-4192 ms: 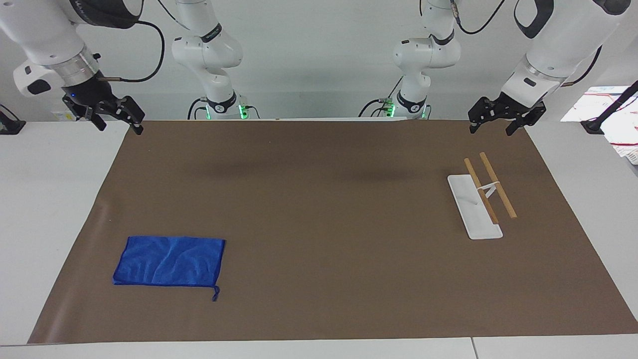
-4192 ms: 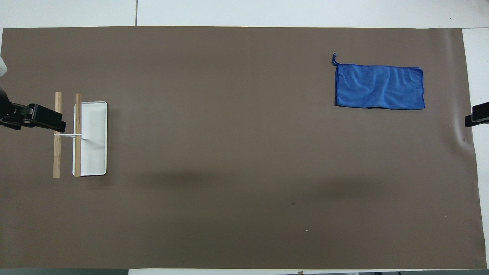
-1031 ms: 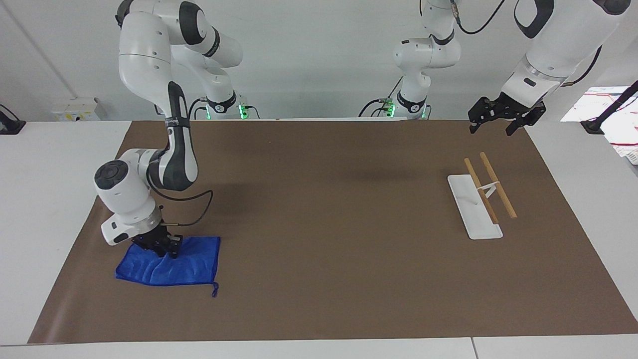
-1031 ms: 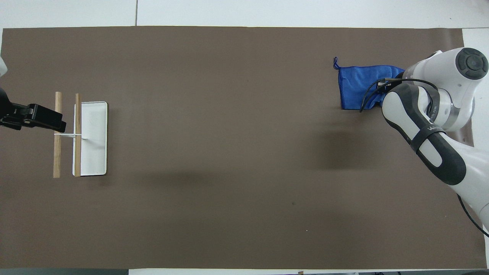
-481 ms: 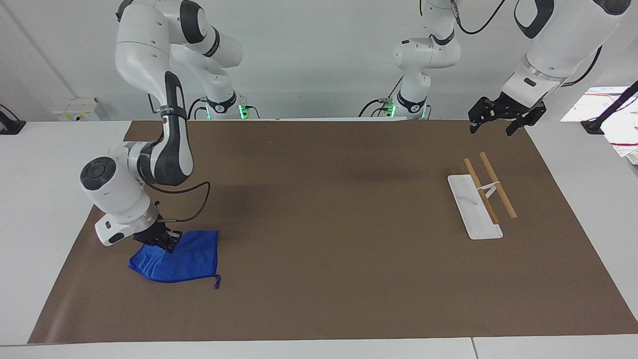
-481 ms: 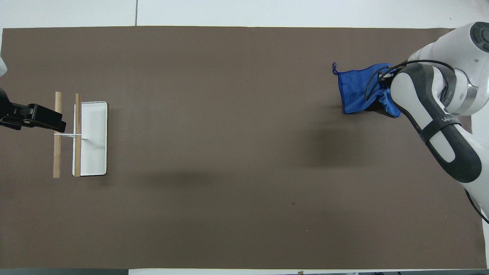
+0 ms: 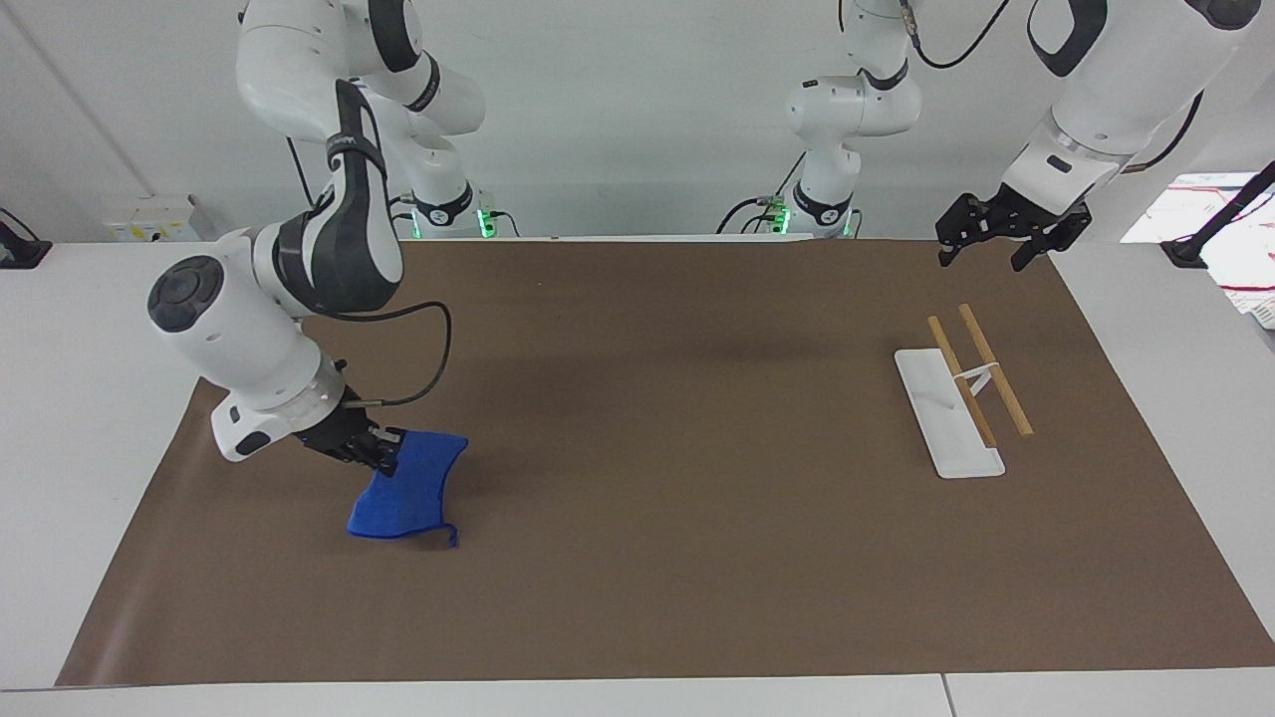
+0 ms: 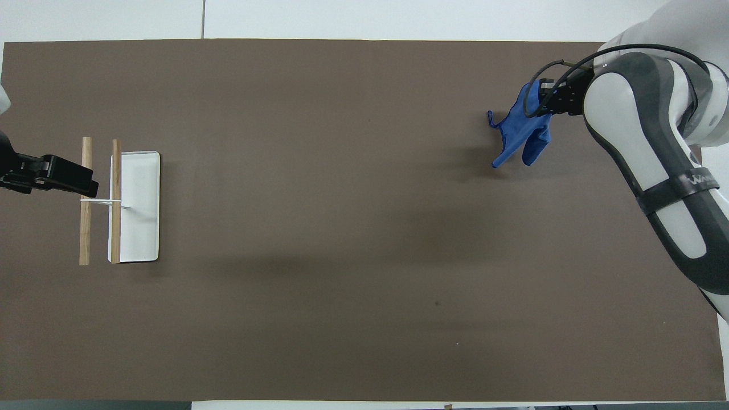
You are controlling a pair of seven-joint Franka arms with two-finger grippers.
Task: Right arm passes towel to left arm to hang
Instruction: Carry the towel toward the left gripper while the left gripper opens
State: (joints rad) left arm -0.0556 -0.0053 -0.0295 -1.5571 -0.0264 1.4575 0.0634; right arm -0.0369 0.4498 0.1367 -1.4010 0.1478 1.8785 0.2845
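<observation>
1. Towel (image 7: 408, 488): blue, bunched, pinched at one edge by the right gripper (image 7: 383, 453), fingers closed on the cloth. Hangs over the brown mat (image 7: 647, 558) at the right arm's end of the table, lowest fold at or just above the surface; contact not determinable.
2. Grip risk: hold taken on a small bite of fabric. Likely to slip free under a quick swing toward the middle of the table.
3. Drag risk: trailing loop (image 7: 453, 538) and lower fold low enough to catch on the mat unless raised first.
4. Handover risk: cloth crumpled, no clean free edge offered. Left gripper could close on several layers or miss altogether.
5. Rack (image 7: 961, 393): white base with two wooden bars, at the left arm's end of the table. A bunched towel likely to slide off the bars.
6. Left gripper (image 7: 1001, 234): waiting above the mat's edge near the rack, fingers apart, holding nothing.
</observation>
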